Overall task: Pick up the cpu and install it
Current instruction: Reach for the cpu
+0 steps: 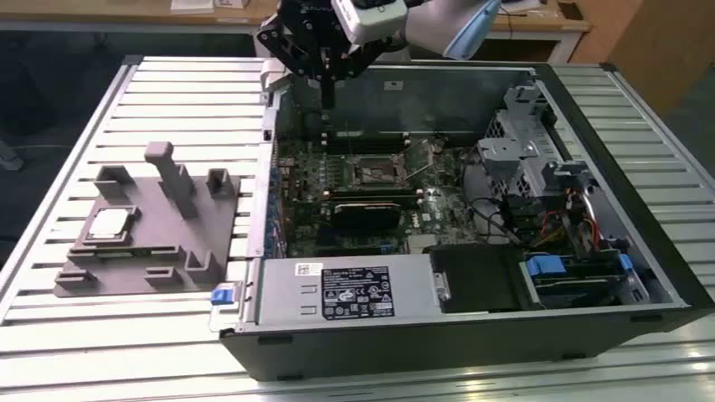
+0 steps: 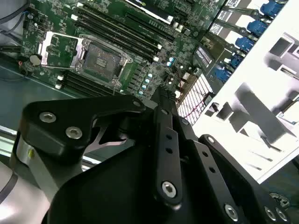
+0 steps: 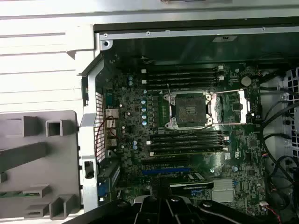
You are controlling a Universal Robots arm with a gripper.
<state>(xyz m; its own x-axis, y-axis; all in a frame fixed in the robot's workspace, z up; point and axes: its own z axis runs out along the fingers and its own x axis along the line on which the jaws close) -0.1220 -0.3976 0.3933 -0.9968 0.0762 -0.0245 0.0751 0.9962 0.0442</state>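
The cpu point(image 1: 110, 224), a small silvery square chip, lies flat in a recess of the grey fixture block point(image 1: 151, 251) on the slatted table, at the exterior view's left. My gripper point(image 1: 327, 100) hangs far from it, above the back left corner of the open computer case point(image 1: 470, 335), with its black fingers together and nothing between them. The black motherboard socket point(image 1: 372, 173) sits in the middle of the green board, bare, its metal load plate point(image 3: 231, 107) flipped open beside it. The socket point(image 2: 100, 56) point(image 3: 189, 108) shows in both wrist views, beyond the gripper point(image 2: 161, 93) point(image 3: 159, 203).
Memory slots point(image 3: 182, 77) run on both sides of the socket. A silver-grey power supply point(image 1: 357, 291) fills the case's front and drive cages with cables point(image 1: 547, 193) stand at the exterior view's right. Posts rise from the fixture block point(image 3: 37, 163). The case's left wall point(image 1: 268, 167) stands between fixture and board.
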